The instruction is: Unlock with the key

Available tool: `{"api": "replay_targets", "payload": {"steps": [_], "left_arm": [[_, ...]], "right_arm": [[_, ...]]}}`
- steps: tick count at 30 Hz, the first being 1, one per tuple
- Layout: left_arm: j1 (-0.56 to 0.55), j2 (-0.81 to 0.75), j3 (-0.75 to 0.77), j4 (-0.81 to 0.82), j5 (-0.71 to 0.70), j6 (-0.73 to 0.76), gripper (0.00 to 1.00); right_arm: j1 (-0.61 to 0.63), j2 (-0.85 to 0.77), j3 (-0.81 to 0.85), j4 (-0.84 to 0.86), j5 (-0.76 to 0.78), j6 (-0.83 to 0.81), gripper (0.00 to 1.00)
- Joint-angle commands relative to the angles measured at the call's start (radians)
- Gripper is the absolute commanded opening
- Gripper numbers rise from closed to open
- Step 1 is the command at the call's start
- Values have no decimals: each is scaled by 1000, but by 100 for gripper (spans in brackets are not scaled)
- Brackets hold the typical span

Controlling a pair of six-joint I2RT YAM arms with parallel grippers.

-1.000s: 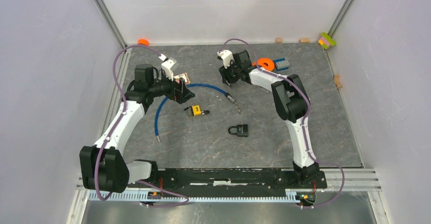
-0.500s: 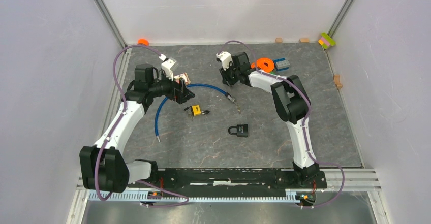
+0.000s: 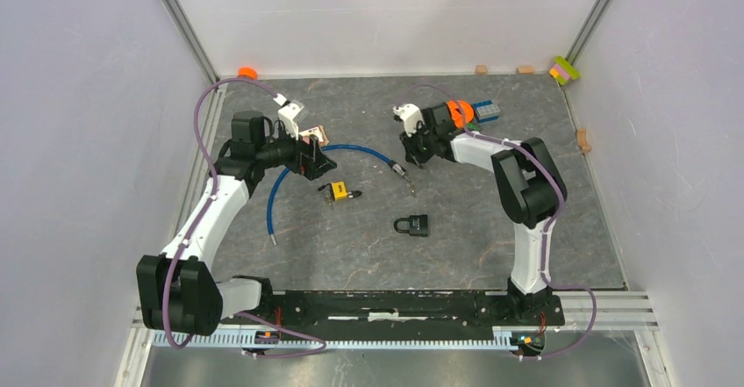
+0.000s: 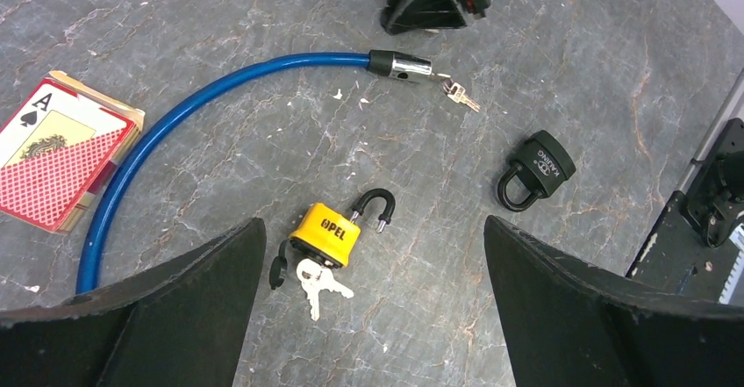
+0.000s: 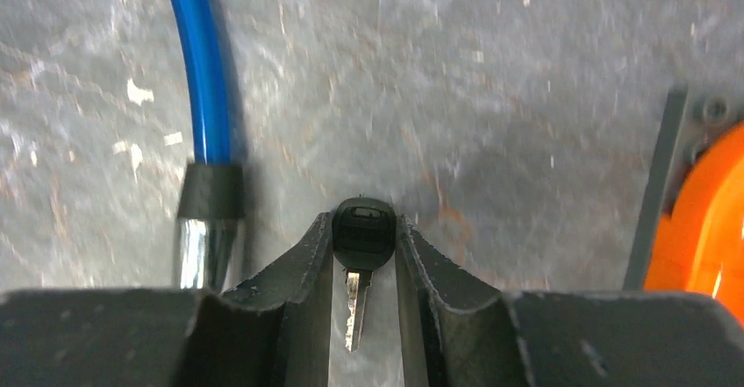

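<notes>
The left arm (image 3: pixel 213 207) rises from its base at the near left and bends inward. Its wrist is held up and the left tool (image 3: pixel 314 162) points toward the middle of the counter (image 3: pixel 491 247), fingers (image 4: pixel 158 317) spread wide with nothing between them. The right arm (image 3: pixel 529 229) stands up from the near right, folds at the elbow and reaches back and to the left, where the right tool (image 3: pixel 412 155) tips down close to the counter, its two fingers pinched on the black head of a key (image 5: pixel 363 232).

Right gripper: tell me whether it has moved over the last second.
Yes. The right gripper, holding the key, has shifted right, closer to the orange ring, and slightly down in the top view.
</notes>
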Motion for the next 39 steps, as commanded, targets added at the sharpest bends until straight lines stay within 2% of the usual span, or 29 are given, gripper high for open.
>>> {"api": "replay_targets", "payload": {"steps": [1, 10, 18, 21, 24, 29, 31, 35, 39], "left_arm": [[3, -12, 1, 14, 44, -24, 100], [3, 2, -3, 34, 61, -35, 100], [-3, 49, 2, 40, 136, 32, 100], [-32, 63, 3, 40, 178, 71, 100], [-112, 91, 3, 66, 159, 74, 100], [-267, 234, 64, 147, 120, -50, 100], [-314, 316, 110, 174, 116, -151, 100], [-367, 483, 195, 234, 160, -341, 91], [-393, 605, 220, 400, 236, -575, 83]], "right_arm": [[-31, -118, -105, -20, -13, -34, 20], [-50, -361, -352, -12, -31, -109, 19], [-50, -591, -596, 10, -94, -183, 19], [-51, -677, -674, 23, -150, -224, 20], [-51, -749, -714, 33, -204, -261, 20], [-36, -796, -724, 91, -292, -272, 20], [-15, -791, -721, 139, -298, -271, 20], [21, -778, -714, 187, -324, -270, 20], [44, -787, -704, 212, -342, -283, 20]]}}
